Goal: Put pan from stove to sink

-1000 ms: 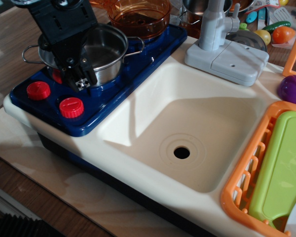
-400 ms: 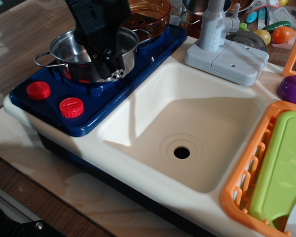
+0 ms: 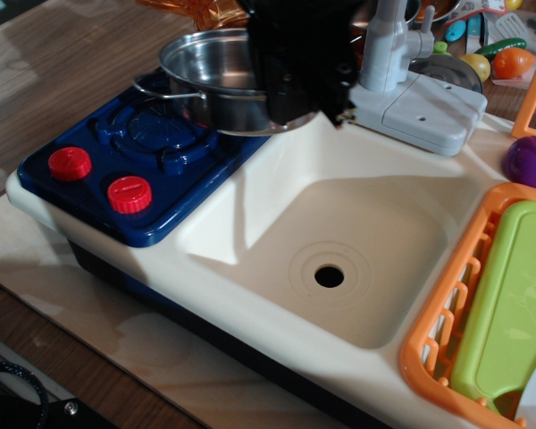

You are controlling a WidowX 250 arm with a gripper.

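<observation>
The pan (image 3: pixel 216 82), a shiny steel pot with wire loop handles, hangs in the air over the right part of the dark blue stove (image 3: pixel 134 170), near the sink's left rim. My black gripper (image 3: pixel 326 105) is shut on the pan's right rim and holds it up; its body hides the pan's right side. The front burner below stands bare, with two red knobs (image 3: pixel 100 179) in front. The cream-white sink (image 3: pixel 277 210), with its round dark drain hole (image 3: pixel 329 276), lies to the right and below the pan. The grey faucet (image 3: pixel 409 80) stands behind the sink.
An orange dish rack (image 3: pixel 447 322) holding a green board (image 3: pixel 514 313) stands at the sink's right. A purple object (image 3: pixel 531 163) lies beyond it. An orange-brown plastic bowl (image 3: pixel 196 11) sits behind the stove. Toy food and utensils (image 3: pixel 500 54) lie at the back right.
The gripper has lifted the pan off the front burner and carried it up and to the right, toward the sink. The burner is now uncovered.
</observation>
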